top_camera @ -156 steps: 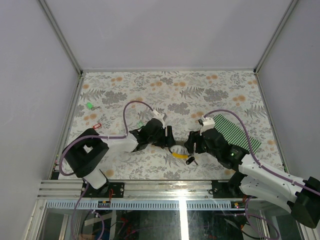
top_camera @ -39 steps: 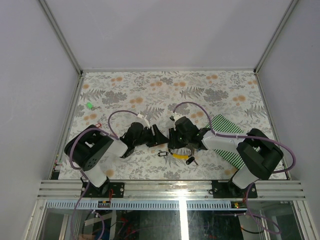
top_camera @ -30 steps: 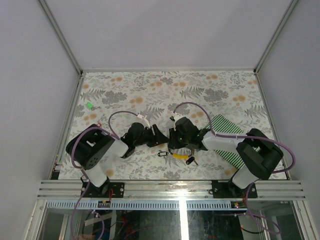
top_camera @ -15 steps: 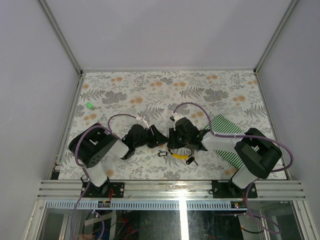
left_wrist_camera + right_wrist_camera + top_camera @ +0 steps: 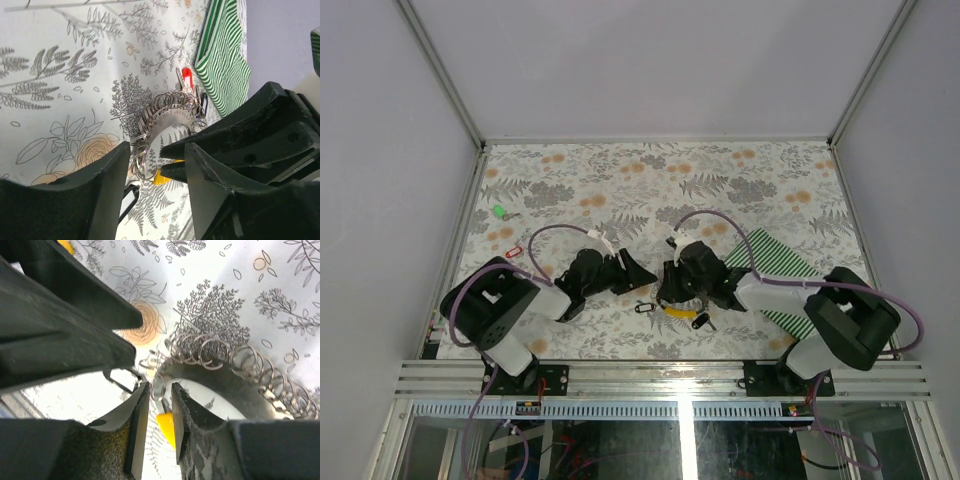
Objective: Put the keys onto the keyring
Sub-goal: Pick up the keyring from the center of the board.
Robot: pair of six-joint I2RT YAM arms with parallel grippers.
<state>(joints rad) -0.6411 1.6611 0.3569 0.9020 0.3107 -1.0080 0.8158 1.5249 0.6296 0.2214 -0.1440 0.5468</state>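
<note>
The keyring [image 5: 167, 107] is a curved chain of silvery rings on the floral table; in the right wrist view the keyring [image 5: 235, 362] arcs just ahead of the fingers. A red key [image 5: 186, 75] lies at its far end and a yellow key [image 5: 678, 311] at its near end. My left gripper [image 5: 157, 150] is open, its jaws standing either side of the chain's near rings. My right gripper [image 5: 159, 386] is open by a narrow gap, with one end ring and the yellow key [image 5: 166, 422] in that gap. The two grippers [image 5: 638, 278] [image 5: 667, 292] nearly touch tip to tip.
A green-and-white striped mat [image 5: 790, 262] lies right of the grippers. A black tag [image 5: 645, 307] and a black key [image 5: 703, 321] lie near the yellow key. A green key [image 5: 500, 211] and a red key [image 5: 515, 250] rest far left.
Both arms' upper links have swung outward while the right gripper's tips came down to the chain's near end. Five seconds ago the grippers stood farther apart.
</note>
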